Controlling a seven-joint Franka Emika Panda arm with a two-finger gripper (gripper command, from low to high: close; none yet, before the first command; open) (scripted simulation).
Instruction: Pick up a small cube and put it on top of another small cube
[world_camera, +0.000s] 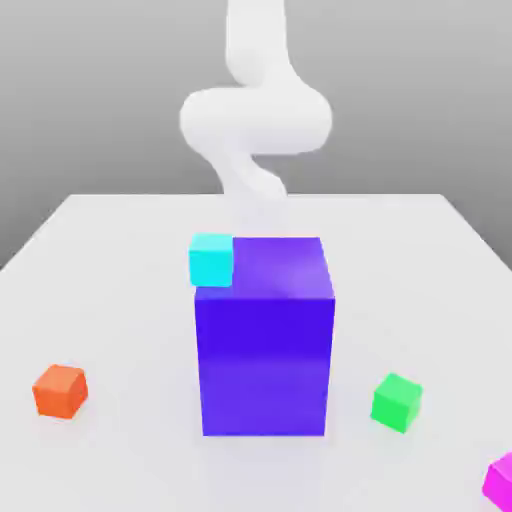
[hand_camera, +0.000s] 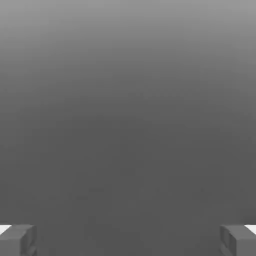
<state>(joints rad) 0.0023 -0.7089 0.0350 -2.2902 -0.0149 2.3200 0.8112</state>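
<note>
While the gripper (hand_camera: 128, 240) hangs spread wide with nothing between its fingers, nothing's done yet: pink cube (world_camera: 501, 480) sits on the table (world_camera: 120, 300) near the green cube (world_camera: 397, 402), so grab and stack remain.
</note>
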